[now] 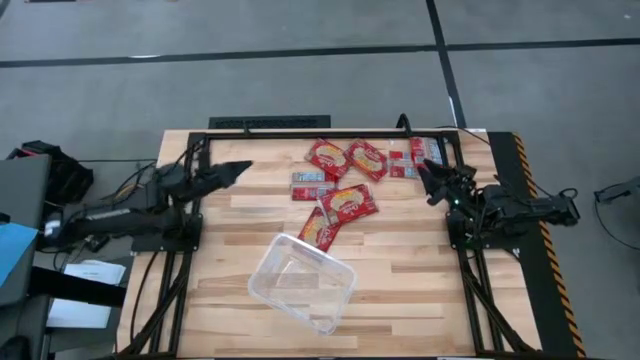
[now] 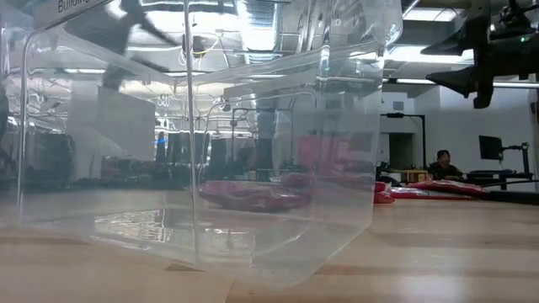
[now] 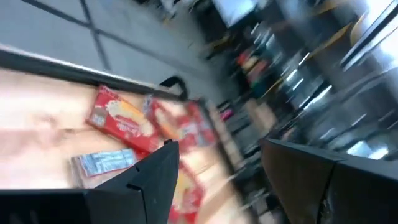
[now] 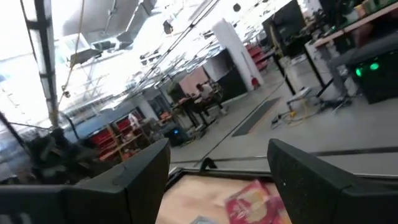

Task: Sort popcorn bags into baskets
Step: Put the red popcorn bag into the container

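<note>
Red popcorn bags [image 1: 345,175] and one clear tub [image 1: 302,281].
We see the bags lying flat, clustered at the table's far side; the empty tub sits skewed nearer us.

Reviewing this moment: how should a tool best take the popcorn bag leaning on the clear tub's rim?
Probably by the popcorn bag's side edge, coming from above. It lies flat with one end against the clear tub, so the tub side is blocked, and the opposite edge is under another bag. The left tool and the right tool both hang open, away from it.

Left arm: mine, stretched inward, left gripper [image 1: 240,170] raised, fingers parted, nothing held. Right arm: mine, bent inward, right gripper [image 1: 428,176] raised, fingers spread, nothing held.
</note>
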Motion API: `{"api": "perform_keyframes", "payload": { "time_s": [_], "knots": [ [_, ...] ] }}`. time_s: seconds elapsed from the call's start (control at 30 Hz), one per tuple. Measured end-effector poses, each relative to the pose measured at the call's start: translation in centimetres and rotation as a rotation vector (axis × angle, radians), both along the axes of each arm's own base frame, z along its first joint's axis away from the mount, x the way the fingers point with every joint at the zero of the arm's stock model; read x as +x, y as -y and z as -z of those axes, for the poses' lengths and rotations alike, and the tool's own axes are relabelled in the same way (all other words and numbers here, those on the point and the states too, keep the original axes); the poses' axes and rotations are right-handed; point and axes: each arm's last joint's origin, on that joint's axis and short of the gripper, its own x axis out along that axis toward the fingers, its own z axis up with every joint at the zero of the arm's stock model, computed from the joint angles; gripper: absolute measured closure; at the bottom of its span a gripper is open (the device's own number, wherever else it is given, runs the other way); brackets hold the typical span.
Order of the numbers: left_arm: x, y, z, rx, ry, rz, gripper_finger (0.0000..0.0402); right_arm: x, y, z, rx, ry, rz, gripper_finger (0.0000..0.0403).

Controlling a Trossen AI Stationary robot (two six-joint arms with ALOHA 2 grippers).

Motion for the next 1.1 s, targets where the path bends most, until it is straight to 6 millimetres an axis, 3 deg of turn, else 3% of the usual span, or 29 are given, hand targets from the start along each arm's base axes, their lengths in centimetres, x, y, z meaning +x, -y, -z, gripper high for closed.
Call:
{"api": "perform_keyframes", "payload": {
  "time_s": [0.13, 0.27, 0.43, 0.6, 0.77, 0.9, 1.1],
  "knots": [
    [5.4, -2.3, -2.6, 0.022, -0.304, 0.136, 0.0169, 0.2, 0.1, 0.7, -0.002, -0.085, 0.013, 0.0107],
    [11.8, -5.2, -3.1, 0.086, -0.575, 0.377, 0.0161, 0.3, 0.1, 1.7, 0.043, -0.158, 0.001, 0.0107],
    [18.9, -9.3, -0.5, 0.144, -0.853, 0.600, 0.0152, 0.4, 0.1, 2.9, 0.100, -0.224, -0.005, 0.0107],
    [24.5, -12.0, 3.4, 0.117, -0.874, 0.848, 0.0139, 0.4, 0.1, 3.0, 0.119, -0.225, -0.009, 0.0107],
    [28.4, -13.1, 7.3, 0.070, -0.897, 0.977, 0.0114, 0.4, 0.1, 3.0, 0.119, -0.228, -0.009, 0.0107],
    [30.4, -13.1, 9.3, 0.121, -1.048, 0.960, 0.0095, 0.4, 0.1, 3.0, 0.122, -0.222, -0.010, 0.0107],
    [31.7, -12.1, 9.7, 0.194, -1.119, 0.914, 0.0088, 0.4, 0.1, 3.0, 0.138, -0.206, -0.011, 0.0107]
  ]
}}
